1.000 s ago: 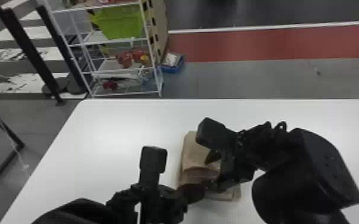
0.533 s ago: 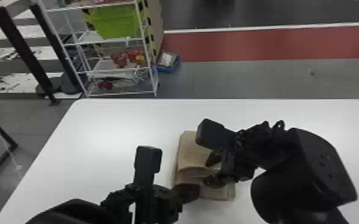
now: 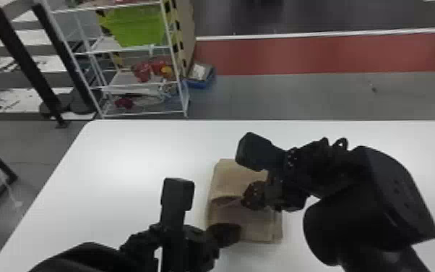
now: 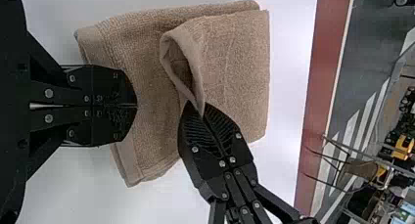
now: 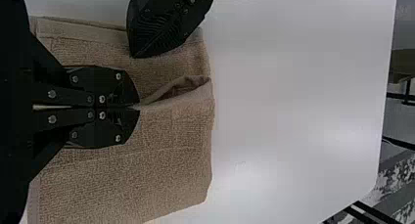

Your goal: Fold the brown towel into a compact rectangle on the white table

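My right end effector (image 3: 246, 204), its two flat black fingers pinching the raised edge of the upper layer, grips the folded brown terry-cloth towel (image 3: 229, 178); my left end effector (image 3: 235, 234), its fingertips pressed together, lies over the towel's near-left part. The towel rests on the smooth white tabletop (image 3: 119, 181), beyond which stands a white wire shelving unit (image 3: 175, 68) bearing a lime-green plastic bin (image 3: 137, 28).

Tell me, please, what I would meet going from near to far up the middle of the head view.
Left end effector, right end effector, the white table's far edge, grey floor, red strip, white line, dark floor.
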Tool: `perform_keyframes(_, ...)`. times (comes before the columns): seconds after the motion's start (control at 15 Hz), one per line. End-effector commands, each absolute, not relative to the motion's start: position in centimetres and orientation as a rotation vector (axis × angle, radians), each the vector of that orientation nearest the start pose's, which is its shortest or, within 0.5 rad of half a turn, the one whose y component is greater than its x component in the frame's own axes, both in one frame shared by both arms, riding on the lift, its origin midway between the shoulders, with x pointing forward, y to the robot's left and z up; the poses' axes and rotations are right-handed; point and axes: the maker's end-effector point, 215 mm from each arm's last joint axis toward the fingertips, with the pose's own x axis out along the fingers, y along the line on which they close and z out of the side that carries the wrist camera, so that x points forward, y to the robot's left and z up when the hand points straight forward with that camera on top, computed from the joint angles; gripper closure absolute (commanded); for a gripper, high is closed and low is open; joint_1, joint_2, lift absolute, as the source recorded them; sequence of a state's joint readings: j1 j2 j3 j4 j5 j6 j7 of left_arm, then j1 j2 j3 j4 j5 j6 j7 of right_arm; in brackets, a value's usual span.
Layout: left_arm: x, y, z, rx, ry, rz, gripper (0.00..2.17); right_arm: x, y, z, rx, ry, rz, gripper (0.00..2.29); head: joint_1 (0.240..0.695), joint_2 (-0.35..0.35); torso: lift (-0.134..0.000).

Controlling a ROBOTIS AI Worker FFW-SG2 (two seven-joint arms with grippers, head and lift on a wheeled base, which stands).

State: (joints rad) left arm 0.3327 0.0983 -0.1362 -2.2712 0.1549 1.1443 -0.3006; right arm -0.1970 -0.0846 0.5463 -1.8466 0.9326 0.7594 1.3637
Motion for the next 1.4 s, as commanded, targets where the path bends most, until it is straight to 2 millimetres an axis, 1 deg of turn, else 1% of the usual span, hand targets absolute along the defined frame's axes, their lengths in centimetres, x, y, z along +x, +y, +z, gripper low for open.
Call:
perform_keyframes(0.0, 37.4, 8.3, -44.7, -0.126, 0.791, -0.526, 2.14, 44.6, 0.8, -38.1, -0.747, 0.661, 1.159, 1.38, 0.695, 0.127, -0.122)
perform_keyframes(0.07, 37.4, 8.3, -44.9, -0.127, 0.794, -0.525, 2.14, 44.4, 0.5, -36.9, -0.714, 0.650, 1.153, 1.38, 0.695, 0.130, -0.122)
perform_keyframes(0.13, 37.5, 8.3, -45.0, -0.127, 0.795, -0.524, 2.14, 44.1, 0.0, -36.7, -0.678, 0.676, 1.136, 1.39, 0.695, 0.128, -0.122)
perform_keyframes(0.2, 37.5, 8.1, -45.0, -0.126, 0.796, -0.527, 2.14, 43.4, 0.5, -36.9, -0.686, 0.675, 1.148, 1.39, 0.695, 0.125, -0.122)
perform_keyframes(0.4, 37.7, 7.9, -44.8, -0.120, 0.791, -0.528, 2.14, 42.0, 1.3, -38.4, -0.705, 0.699, 1.175, 1.38, 0.695, 0.121, -0.122)
perform_keyframes(0.53, 37.7, 7.7, -44.8, -0.119, 0.792, -0.529, 2.14, 40.8, 1.6, -40.0, -0.713, 0.731, 1.199, 1.39, 0.695, 0.127, -0.122)
perform_keyframes(0.8, 37.5, 7.7, -44.9, -0.119, 0.795, -0.531, 2.14, 40.7, 1.0, -42.4, -0.725, 0.784, 1.208, 1.38, 0.695, 0.133, -0.122)
perform_keyframes(1.13, 37.5, 7.6, -44.9, -0.119, 0.797, -0.533, 2.14, 40.8, 1.0, -43.4, -0.733, 0.800, 1.219, 1.38, 0.695, 0.125, -0.122)
perform_keyframes(1.2, 37.5, 7.6, -44.8, -0.118, 0.795, -0.533, 2.14, 41.0, 0.8, -43.3, -0.730, 0.800, 1.215, 1.30, 0.695, 0.125, -0.122)
perform_keyframes(1.27, 37.5, 7.7, -44.9, -0.119, 0.796, -0.530, 2.14, 41.0, 0.6, -43.4, -0.709, 0.803, 1.214, 0.69, 0.695, 0.125, -0.122)
perform_keyframes(1.33, 37.5, 7.7, -44.9, -0.119, 0.796, -0.530, 2.14, 41.0, 0.3, -43.2, -0.697, 0.800, 1.209, 0.03, 0.695, 0.124, -0.122)
